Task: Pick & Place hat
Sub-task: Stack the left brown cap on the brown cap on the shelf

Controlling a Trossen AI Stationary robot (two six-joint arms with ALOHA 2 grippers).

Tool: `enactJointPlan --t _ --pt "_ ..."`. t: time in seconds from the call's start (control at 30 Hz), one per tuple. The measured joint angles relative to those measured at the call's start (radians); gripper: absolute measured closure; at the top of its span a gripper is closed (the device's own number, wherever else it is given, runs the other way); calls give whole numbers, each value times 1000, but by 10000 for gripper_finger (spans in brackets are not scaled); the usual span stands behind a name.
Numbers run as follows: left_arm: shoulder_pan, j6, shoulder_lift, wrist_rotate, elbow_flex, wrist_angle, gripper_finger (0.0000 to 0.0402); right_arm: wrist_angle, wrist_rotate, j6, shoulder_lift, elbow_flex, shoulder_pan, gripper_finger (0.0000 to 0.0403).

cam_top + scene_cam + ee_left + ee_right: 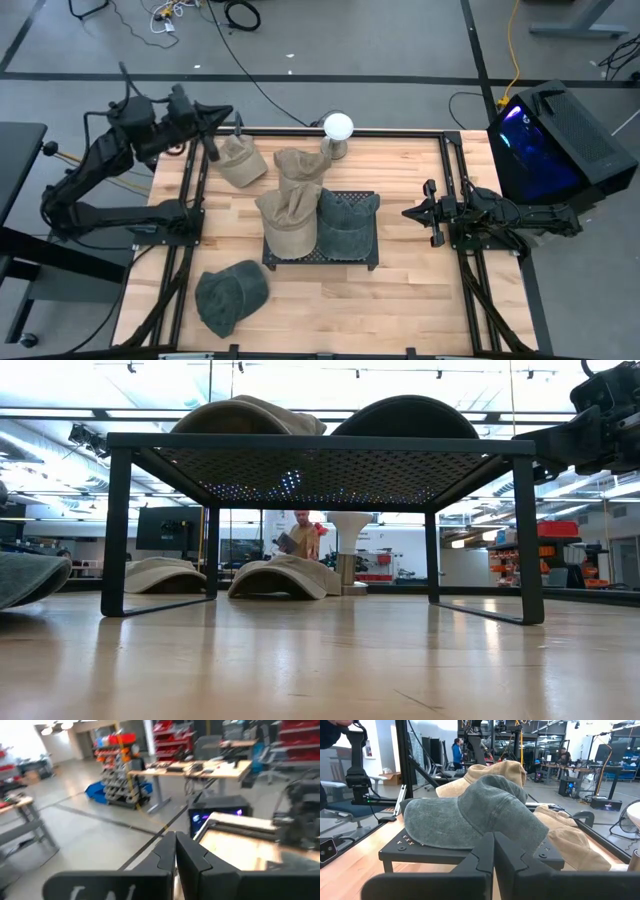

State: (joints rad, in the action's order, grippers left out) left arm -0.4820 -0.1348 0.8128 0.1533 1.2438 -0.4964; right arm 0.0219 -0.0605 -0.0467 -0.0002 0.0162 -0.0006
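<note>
High view: green hat [347,222] on rack [322,259], brim toward near table edge.

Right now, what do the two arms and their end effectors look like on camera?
Both arms are dark, near black, built of jointed segments. The left arm is bulkier at its wrist, with cables alongside. The right arm is slimmer. Each end effector, left and right, has two matte black angular fingers; faint pale markings show on the left one's body.
</note>
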Motion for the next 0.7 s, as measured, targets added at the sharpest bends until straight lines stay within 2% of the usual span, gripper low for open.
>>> enactJointPlan --t 0.33,0.7 --pt "-129 79 69 48 0 -114 383 0 0 0 0 0 0 388" --pt "-198 291 170 85 0 -285 383 0 0 0 0 0 0 388"
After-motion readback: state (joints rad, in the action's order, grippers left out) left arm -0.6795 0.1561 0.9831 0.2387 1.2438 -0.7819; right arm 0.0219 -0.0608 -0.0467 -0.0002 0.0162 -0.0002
